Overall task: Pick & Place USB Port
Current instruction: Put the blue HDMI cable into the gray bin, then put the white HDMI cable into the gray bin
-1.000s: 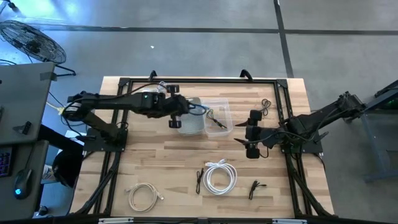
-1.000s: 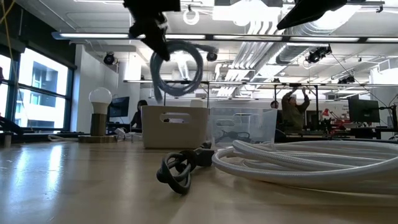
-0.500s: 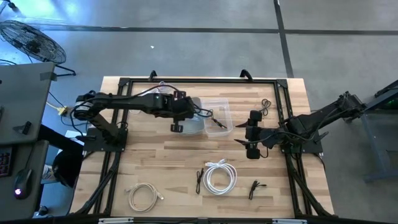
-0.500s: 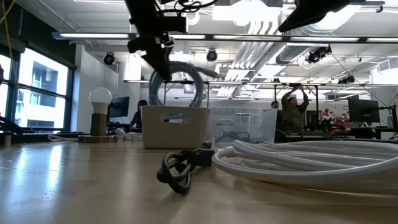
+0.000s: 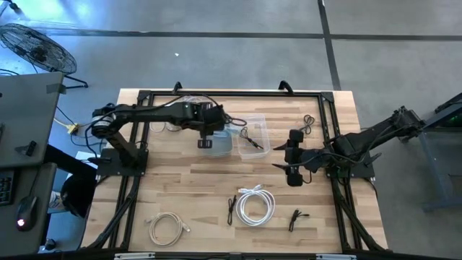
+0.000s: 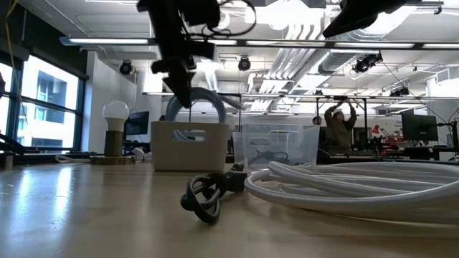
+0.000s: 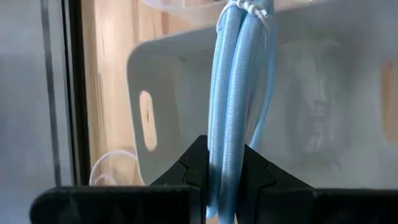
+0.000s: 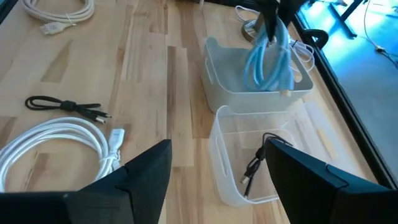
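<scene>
That light blue cable (image 8: pixel 268 61) looks floppy and light, dangling into the white bin (image 8: pixel 249 87) from the left gripper (image 7: pixel 225 180) pinched round its bundled strands, while the right gripper (image 8: pixel 217 171) waits spread wide by the clear bin (image 8: pixel 236 190).

A grey concrete floor (image 5: pixel 216 58) is surrounding the wooden desk (image 5: pixel 195 195). A floor fan (image 5: pixel 32 47) is standing near its far-left corner. Ceiling strip lights (image 6: pixel 107 41) are glowing, daylight is entering tall windows (image 6: pixel 43 100), and a globe lamp (image 6: pixel 115 115) is sitting behind.
</scene>
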